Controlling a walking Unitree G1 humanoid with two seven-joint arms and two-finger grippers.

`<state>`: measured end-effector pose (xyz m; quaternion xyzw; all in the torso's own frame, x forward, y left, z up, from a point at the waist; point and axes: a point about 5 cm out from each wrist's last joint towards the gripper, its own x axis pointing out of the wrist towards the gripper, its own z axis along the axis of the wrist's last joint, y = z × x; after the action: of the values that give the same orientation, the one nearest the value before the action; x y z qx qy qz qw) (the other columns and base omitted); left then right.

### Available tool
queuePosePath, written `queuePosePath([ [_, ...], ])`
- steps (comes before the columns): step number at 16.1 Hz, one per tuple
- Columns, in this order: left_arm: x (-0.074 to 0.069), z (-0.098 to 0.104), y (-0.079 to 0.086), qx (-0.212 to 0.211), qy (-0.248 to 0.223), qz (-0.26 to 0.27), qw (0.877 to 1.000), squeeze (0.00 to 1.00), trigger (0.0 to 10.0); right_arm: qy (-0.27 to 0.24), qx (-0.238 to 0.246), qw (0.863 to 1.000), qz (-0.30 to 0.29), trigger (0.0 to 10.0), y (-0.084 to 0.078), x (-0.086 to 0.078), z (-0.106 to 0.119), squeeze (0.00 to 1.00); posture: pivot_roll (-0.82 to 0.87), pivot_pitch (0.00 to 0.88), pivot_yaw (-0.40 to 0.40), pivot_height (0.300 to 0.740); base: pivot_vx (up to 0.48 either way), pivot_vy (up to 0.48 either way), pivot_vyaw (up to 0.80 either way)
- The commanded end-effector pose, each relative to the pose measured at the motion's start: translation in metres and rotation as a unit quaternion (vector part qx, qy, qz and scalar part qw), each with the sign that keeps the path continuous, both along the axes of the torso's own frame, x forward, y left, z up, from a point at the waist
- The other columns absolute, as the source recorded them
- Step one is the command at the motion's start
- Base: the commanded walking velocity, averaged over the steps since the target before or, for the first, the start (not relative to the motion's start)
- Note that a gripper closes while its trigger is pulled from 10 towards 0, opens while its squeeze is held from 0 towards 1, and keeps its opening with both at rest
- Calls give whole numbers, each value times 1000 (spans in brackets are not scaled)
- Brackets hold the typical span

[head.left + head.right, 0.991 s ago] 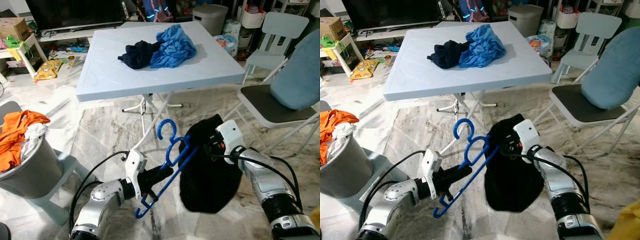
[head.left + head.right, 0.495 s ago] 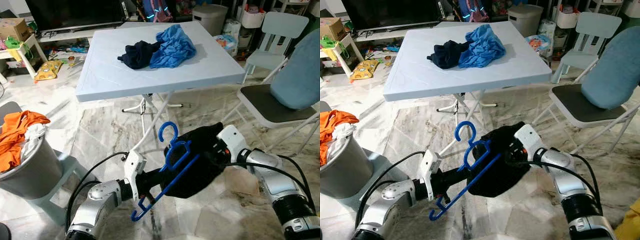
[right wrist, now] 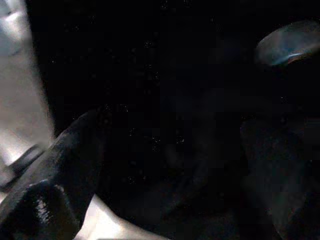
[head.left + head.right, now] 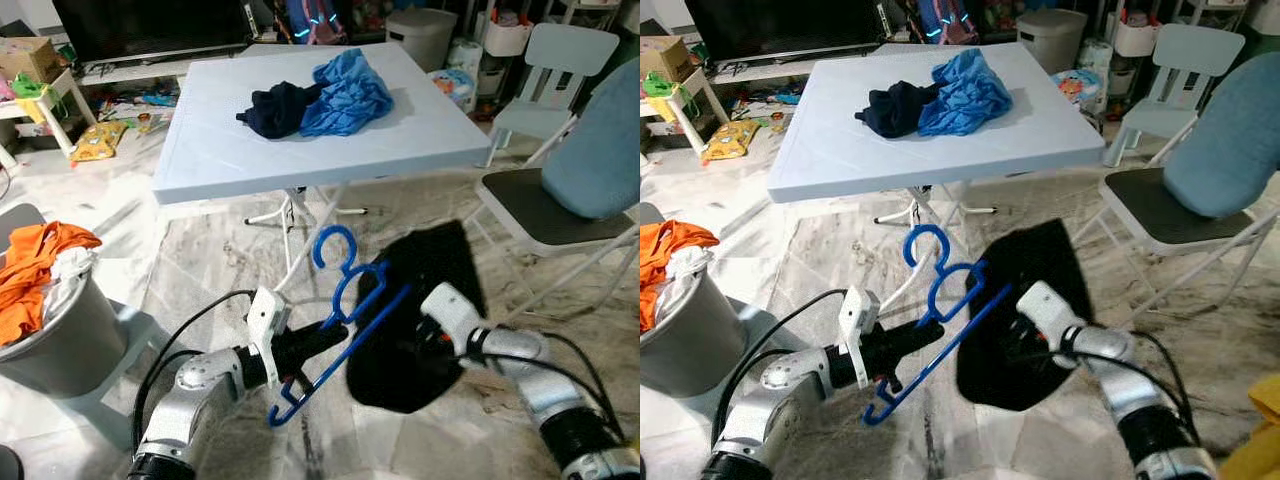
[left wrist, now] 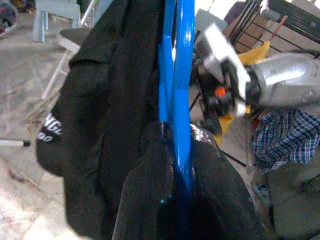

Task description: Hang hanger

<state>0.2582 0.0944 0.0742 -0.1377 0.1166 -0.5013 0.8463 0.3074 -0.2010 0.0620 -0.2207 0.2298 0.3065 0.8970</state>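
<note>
My left gripper (image 4: 318, 342) is clamped on the blue hanger (image 4: 345, 325), hook up, in front of the table (image 4: 220, 150). Since half a second ago my right gripper (image 4: 440, 345), fingers buried so I cannot tell their state, has let the black garment (image 4: 420, 300) spread open again beside the hanger. It's not threaded yet, I judge.

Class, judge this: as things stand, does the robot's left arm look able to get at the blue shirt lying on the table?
Probably not. The left gripper is shut on the blue hanger, high before the table, and the blue shirt lies far across the tabletop.
</note>
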Motion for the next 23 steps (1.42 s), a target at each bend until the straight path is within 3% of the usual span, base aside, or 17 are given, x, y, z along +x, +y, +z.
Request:
queuePosePath([
  [1,5,9,3,-5,-28,2,1000,0,0,-50,25,998,-25,10000,-1,14,20,0,-171,0,67,740,0,0,0],
  [5,5,10,-1,-6,-31,2,999,0,0,-69,3,997,-47,10000,-4,21,25,0,-165,0,65,740,0,0,0],
  [7,6,11,0,-6,-32,4,999,0,0,-65,13,997,-35,10000,-1,21,28,0,-167,0,68,740,0,0,0],
  [9,7,11,1,-4,-34,4,999,0,0,-53,-16,998,-5,10000,-4,17,25,0,-171,0,70,740,0,0,0],
  [11,7,12,0,-6,-35,2,999,0,0,-52,-18,998,-20,10000,-7,19,23,0,-174,0,71,740,0,0,0],
  [13,7,13,-2,-12,-36,-1,999,0,0,-55,-9,998,-36,10000,1,22,19,0,-172,0,70,740,0,0,0],
  [14,7,16,-4,-18,-36,-4,999,0,0,-64,-3,997,-52,0,7,24,16,0,-168,0,71,740,0,0,0],
  [18,5,17,-3,-21,-35,-8,999,0,0,-105,6,987,-124,0,6,36,22,0,-163,0,69,740,0,0,0],
  [23,7,16,0,-16,-37,-4,999,0,0,-143,0,967,-210,0,-29,43,36,0,-172,0,69,740,0,0,0],
])
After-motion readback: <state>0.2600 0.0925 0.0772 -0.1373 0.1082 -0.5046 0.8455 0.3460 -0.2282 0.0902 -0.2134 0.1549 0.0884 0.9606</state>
